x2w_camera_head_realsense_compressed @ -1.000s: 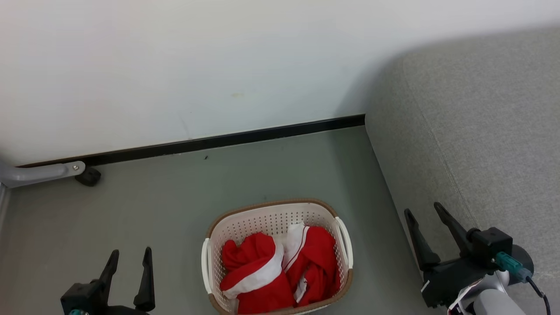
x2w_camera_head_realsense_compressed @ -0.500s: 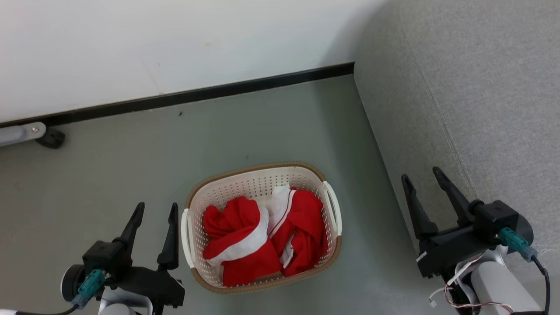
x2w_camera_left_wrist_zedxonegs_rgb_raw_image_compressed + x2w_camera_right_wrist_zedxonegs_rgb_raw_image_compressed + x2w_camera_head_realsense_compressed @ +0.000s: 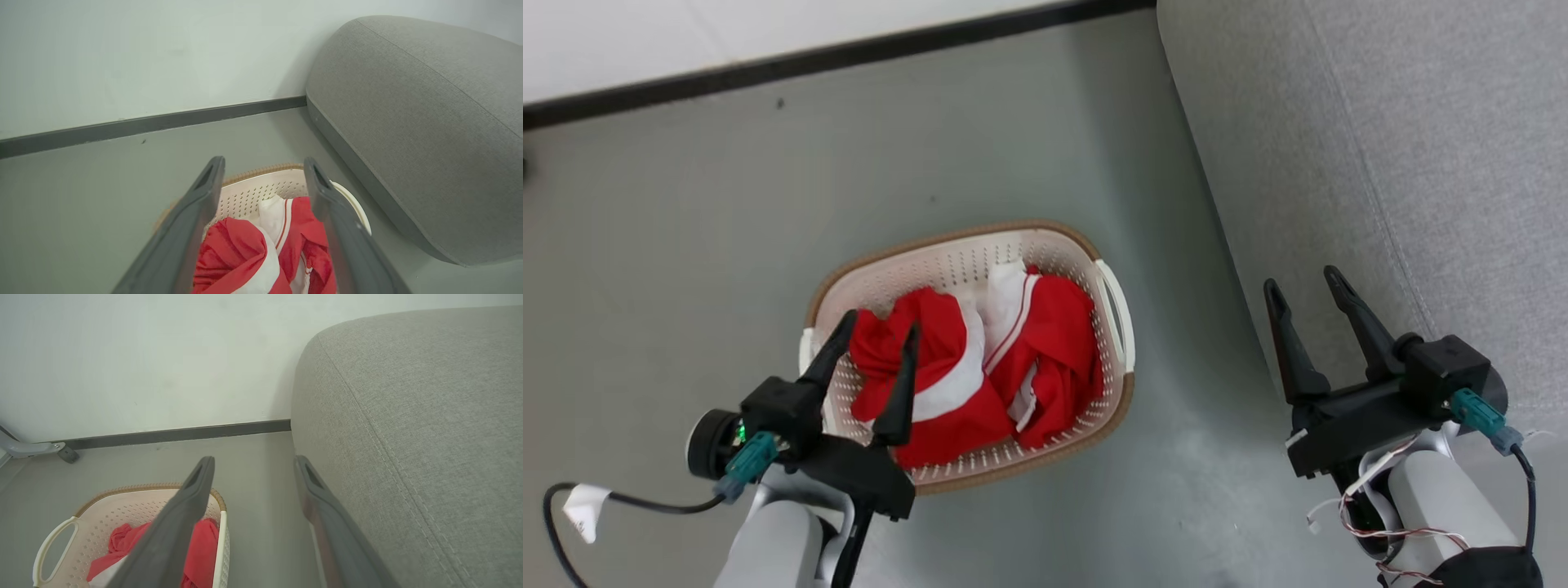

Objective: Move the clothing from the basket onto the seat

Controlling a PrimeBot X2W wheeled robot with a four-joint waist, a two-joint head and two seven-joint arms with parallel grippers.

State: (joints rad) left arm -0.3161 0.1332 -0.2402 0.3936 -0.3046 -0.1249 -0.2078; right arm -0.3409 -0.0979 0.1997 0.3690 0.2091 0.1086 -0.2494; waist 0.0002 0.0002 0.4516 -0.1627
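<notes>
The oval cream basket point(image 3: 1013, 249) with a brown rim stands on the grey floor. Red and white clothing point(image 3: 1045, 343) lies bunched inside it, in two heaps. My left gripper point(image 3: 882, 322) hovers open above the basket's left side, its fingers over the left heap point(image 3: 939, 371). In the left wrist view the left gripper point(image 3: 263, 160) frames the clothing point(image 3: 241, 249) and the basket wall point(image 3: 261, 190). My right gripper point(image 3: 1300, 279) stands open and empty beside the grey seat point(image 3: 1421, 163), right of the basket. The right wrist view has the right gripper point(image 3: 254, 458) between basket point(image 3: 122, 502) and seat point(image 3: 408, 416).
A white wall with a black baseboard point(image 3: 849, 53) runs behind the basket. A grey metal leg with a black foot point(image 3: 36, 448) stands by the wall at the far left. Grey floor point(image 3: 686, 245) spreads left of and behind the basket.
The head camera has tilted down, so the whole picture has shifted. My left gripper has come in from the basket's left to over its clothing. The right gripper stays by the seat, still open.
</notes>
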